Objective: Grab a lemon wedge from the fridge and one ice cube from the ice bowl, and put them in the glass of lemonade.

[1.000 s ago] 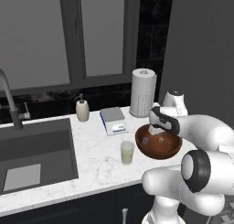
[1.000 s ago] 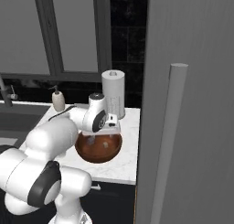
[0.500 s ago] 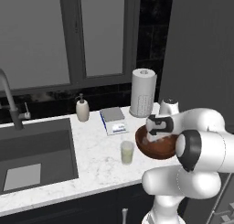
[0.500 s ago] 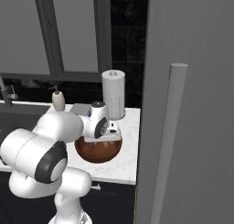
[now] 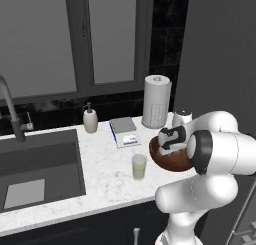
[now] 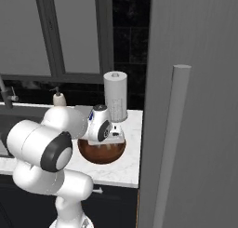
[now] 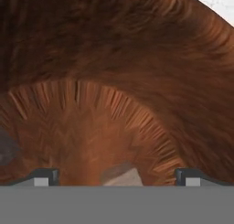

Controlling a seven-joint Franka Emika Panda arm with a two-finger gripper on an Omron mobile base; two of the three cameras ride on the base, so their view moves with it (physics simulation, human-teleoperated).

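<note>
Arm was folded tight over the counter (image 5: 100, 181), elbow bulging at lower right of the left base view, wrist bent down so the gripper (image 7: 116, 176) pointed into the bowl (image 5: 170, 160). In the right base view the arm rose from lower left, the hand's white housing sitting over the bowl (image 6: 101, 151) rim at frame centre. Jaws stood wide apart, holding nothing: in the hand view the two fingertips (image 7: 43, 177) sat near the bottom left and bottom right corners with the ice cube between them. Ice cube (image 7: 122, 175) was a pale grey block at bottom centre of the hand view, between the tips, on the bowl floor; contact with either tip could not be told. Glass (image 5: 139, 166) stood on the counter just left of the bowl in the left base view, yellowish liquid in it. Fridge (image 6: 190, 106) filled the right side of the right base view, door shut, bar handle (image 6: 170, 143) upright. Paper towel roll (image 5: 156, 101) stood behind the bowl, soap bottle (image 5: 90, 120) and sink (image 5: 35, 166) at left.
</note>
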